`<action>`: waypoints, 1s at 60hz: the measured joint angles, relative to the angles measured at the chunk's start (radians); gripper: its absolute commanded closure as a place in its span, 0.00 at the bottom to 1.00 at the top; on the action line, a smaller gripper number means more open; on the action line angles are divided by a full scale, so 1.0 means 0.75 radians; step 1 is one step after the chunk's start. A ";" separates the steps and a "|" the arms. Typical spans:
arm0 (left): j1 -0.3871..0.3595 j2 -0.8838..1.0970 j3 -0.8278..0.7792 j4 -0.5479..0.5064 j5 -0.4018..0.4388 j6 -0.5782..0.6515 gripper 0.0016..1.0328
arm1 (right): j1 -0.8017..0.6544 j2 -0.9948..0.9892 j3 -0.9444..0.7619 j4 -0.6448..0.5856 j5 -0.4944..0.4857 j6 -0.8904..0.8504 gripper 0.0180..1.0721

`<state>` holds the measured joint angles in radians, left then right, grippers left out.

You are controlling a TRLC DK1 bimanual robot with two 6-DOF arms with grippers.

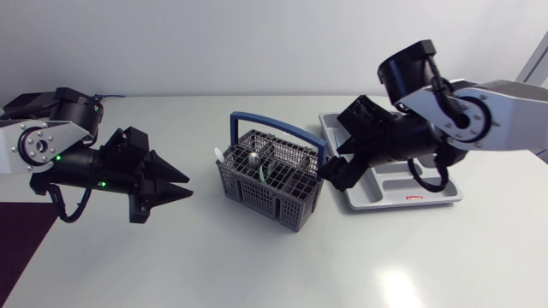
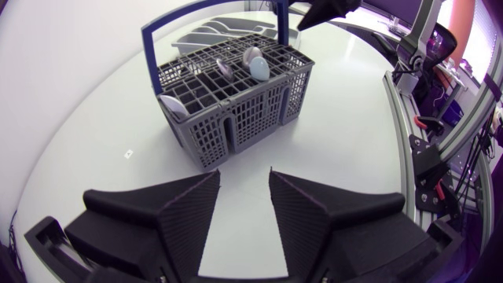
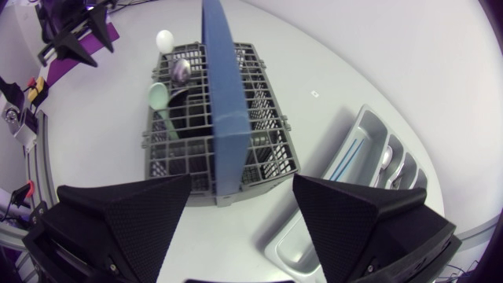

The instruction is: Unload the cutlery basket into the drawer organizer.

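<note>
In the grey plastic grid cutlery basket with a blue handle (image 1: 270, 178), pale plastic and shiny metal spoons (image 3: 181, 71) stand heads up. Probably light, stiff and slick, so I'd pinch the heads. The grey compartmented drawer organizer (image 1: 394, 184) lies just beside the basket. My right gripper (image 3: 242, 181) gapes around the basket's handle without touching it. My left gripper (image 2: 244, 174) is released, near the basket's opposite side.
</note>
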<state>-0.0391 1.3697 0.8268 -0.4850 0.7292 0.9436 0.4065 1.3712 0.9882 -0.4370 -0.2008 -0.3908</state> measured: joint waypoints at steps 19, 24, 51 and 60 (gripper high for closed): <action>0.049 0.349 0.239 0.267 -0.001 -0.132 0.67 | -0.043 -0.286 -0.191 0.028 -0.011 0.001 0.56; 0.048 0.453 0.310 0.337 -0.001 -0.195 0.68 | -0.069 -0.249 -0.240 0.092 -0.012 0.003 0.72; -0.041 0.828 0.575 0.361 0.000 -0.307 0.69 | -0.129 0.189 -0.252 0.402 -0.016 0.098 0.77; -0.067 0.842 0.597 0.363 0.073 -0.322 0.69 | -0.134 0.271 -0.196 0.449 -0.017 0.123 0.77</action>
<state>-0.0895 2.0010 1.2747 -0.2127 0.7841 0.7021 0.3061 1.5745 0.8410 -0.1001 -0.2134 -0.2985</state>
